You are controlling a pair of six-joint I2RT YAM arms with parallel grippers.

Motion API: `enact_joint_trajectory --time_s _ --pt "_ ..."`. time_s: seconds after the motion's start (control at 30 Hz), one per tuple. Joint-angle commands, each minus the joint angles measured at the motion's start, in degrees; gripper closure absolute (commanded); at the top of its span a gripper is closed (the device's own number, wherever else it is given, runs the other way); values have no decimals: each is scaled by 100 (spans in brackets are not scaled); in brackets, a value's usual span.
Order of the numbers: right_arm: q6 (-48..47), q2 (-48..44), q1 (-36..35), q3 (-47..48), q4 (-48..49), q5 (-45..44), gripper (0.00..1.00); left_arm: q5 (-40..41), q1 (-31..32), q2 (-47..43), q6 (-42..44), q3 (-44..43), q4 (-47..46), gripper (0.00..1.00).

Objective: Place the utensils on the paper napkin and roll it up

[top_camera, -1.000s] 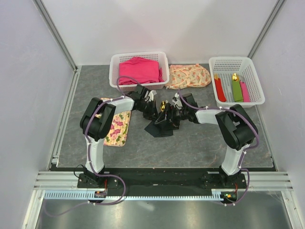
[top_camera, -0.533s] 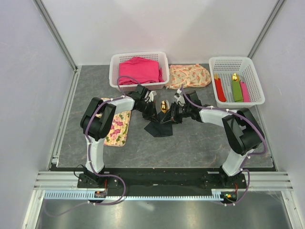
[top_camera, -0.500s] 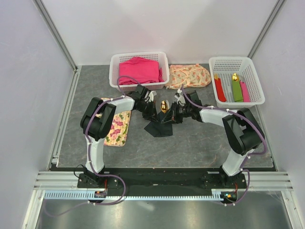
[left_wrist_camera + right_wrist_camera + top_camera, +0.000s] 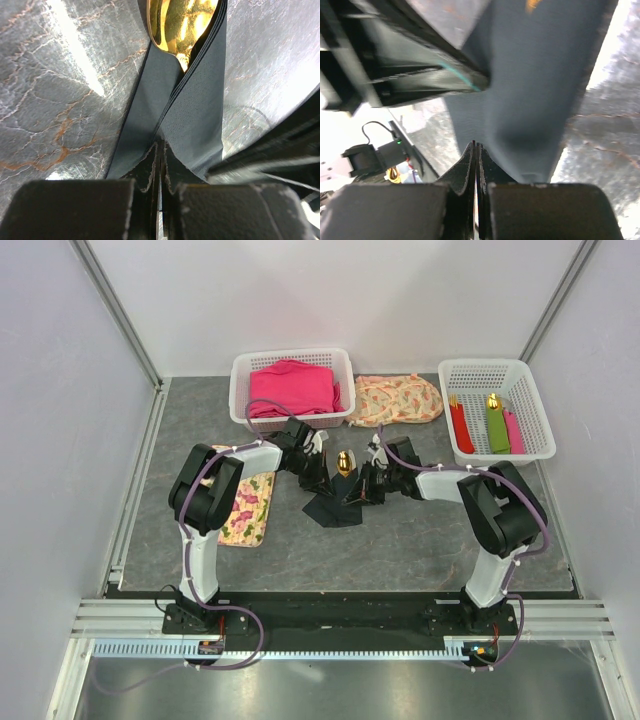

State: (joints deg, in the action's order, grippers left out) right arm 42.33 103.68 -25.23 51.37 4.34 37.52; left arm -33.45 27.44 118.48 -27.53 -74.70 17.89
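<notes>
left gripper (image 4: 318, 474) and right gripper (image 4: 364, 486) close together at a bunched black paper napkin (image 4: 332, 511), a gold-headed utensil (image 4: 346, 462) poking out between them, on grey surface (image 4: 400, 540)

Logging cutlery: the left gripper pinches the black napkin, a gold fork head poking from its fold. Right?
No fork: the left wrist view shows a rounded gold spoon bowl. The left gripper does pinch the black napkin.

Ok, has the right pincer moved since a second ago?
Yes. The right pincer has shifted slightly toward the floral cloth at the back, and its jaws have closed just above the paper napkin.
</notes>
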Motion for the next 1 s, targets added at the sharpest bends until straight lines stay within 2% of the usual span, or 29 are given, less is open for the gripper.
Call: enact_joint_trajectory --time_s 0.0,0.23,0.4,0.6,0.97 --pt "-216 188 -148 -128 287 -244 100 155 -28 -237 55 42 -154 97" --pt "-32 442 -254 -154 384 -359 100 -258 -72 -974 -253 244 -575 92" --pt "109 566 -237 -163 410 -403 100 -610 -72 -1634 -692 886 -1138 84" --pt "346 583 -254 -286 541 -421 100 -821 -28 -1591 -1202 1563 -1691 81" --pt "566 478 -254 -479 691 -394 100 -602 33 -959 -1088 1704 -1640 81"
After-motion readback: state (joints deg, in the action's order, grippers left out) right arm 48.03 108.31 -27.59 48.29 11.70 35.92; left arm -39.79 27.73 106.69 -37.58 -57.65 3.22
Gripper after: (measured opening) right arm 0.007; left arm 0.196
